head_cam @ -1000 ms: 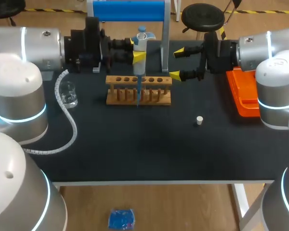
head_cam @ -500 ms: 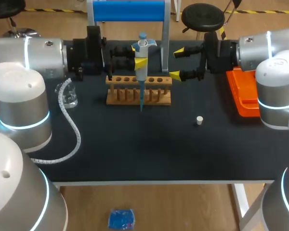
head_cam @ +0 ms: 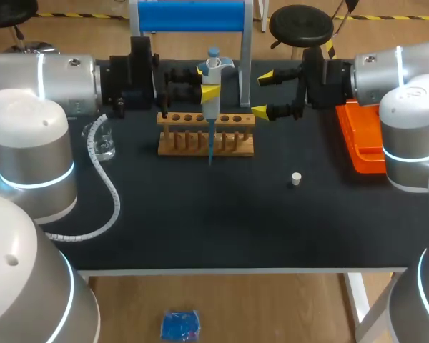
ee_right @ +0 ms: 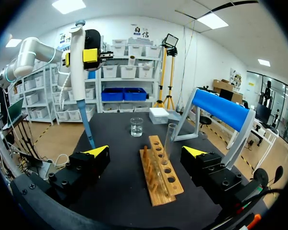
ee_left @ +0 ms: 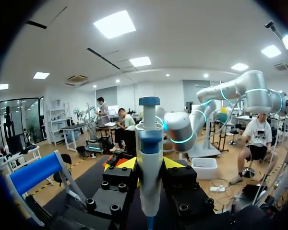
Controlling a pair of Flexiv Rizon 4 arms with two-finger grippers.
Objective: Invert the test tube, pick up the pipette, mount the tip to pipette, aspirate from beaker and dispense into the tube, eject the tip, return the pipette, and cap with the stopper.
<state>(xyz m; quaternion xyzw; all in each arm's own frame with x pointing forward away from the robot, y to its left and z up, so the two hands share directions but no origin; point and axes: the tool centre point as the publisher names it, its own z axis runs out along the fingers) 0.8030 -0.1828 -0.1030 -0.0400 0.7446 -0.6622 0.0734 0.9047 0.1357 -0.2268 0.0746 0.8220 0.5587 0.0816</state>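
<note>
My left gripper is shut on the body of a white and blue pipette, which it holds upright. The blue tip hangs over the front of the wooden tube rack. In the left wrist view the pipette stands between my fingers. In the right wrist view the pipette hangs beside the rack, and a clear test tube stands upright in it. My right gripper is open and empty behind the rack's right end. The white stopper lies on the table.
A glass beaker stands at the left of the table, partly behind my left arm's white cable coil. An orange tray sits at the right edge under my right arm. The dark table stretches forward of the rack.
My left arm has barely moved the pipette. My right arm and the stopper have not moved.
</note>
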